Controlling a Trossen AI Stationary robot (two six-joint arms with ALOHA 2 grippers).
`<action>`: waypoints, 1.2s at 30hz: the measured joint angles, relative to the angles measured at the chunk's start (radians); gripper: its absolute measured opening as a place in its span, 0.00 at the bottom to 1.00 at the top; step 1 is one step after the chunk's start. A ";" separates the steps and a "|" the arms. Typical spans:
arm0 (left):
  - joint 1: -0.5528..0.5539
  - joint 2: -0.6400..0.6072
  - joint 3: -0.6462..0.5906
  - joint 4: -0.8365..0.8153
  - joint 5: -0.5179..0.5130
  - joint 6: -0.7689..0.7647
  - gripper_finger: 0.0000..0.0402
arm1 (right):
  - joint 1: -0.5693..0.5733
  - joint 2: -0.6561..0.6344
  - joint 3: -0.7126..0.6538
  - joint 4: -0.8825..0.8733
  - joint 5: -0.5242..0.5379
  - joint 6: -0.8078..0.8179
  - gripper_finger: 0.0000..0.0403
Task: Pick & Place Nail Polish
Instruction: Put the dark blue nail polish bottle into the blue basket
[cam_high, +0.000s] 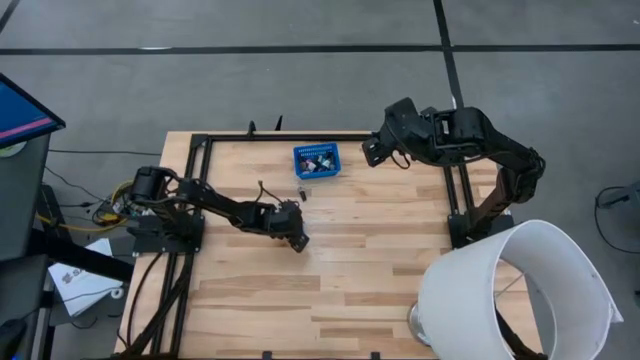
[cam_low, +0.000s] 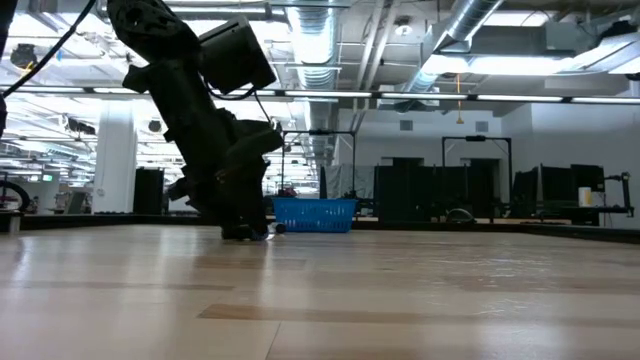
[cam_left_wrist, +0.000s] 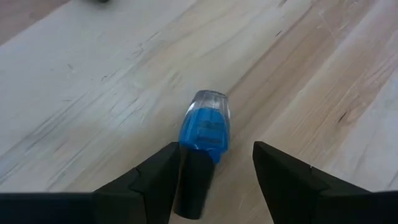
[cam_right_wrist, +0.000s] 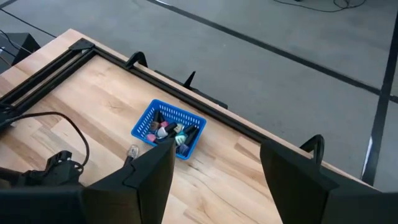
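Nail polish, one blue bottle with a dark cap, is being straddled on the wooden table by the left gripper, whose jaws are standing apart on either side of it, not clamped; the cap is lying against one finger. That gripper is being held low over the table's middle, short of the blue basket. More small bottles are being kept inside the basket near the table's far edge, and one more bottle is lying on the boards just beside it. The right gripper is being held high above the far right of the table, jaws apart and grasping nothing.
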 joint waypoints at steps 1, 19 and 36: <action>-0.001 0.005 0.000 0.000 -0.002 0.000 0.50 | 0.000 0.000 0.000 0.000 0.000 0.000 0.56; 0.003 -0.012 -0.005 -0.076 -0.008 0.117 0.12 | 0.057 -0.001 0.000 -0.014 0.015 0.000 0.56; 0.107 -0.261 -0.011 -0.085 -0.039 0.268 0.12 | 0.299 -0.066 -0.001 -0.046 0.240 0.127 0.46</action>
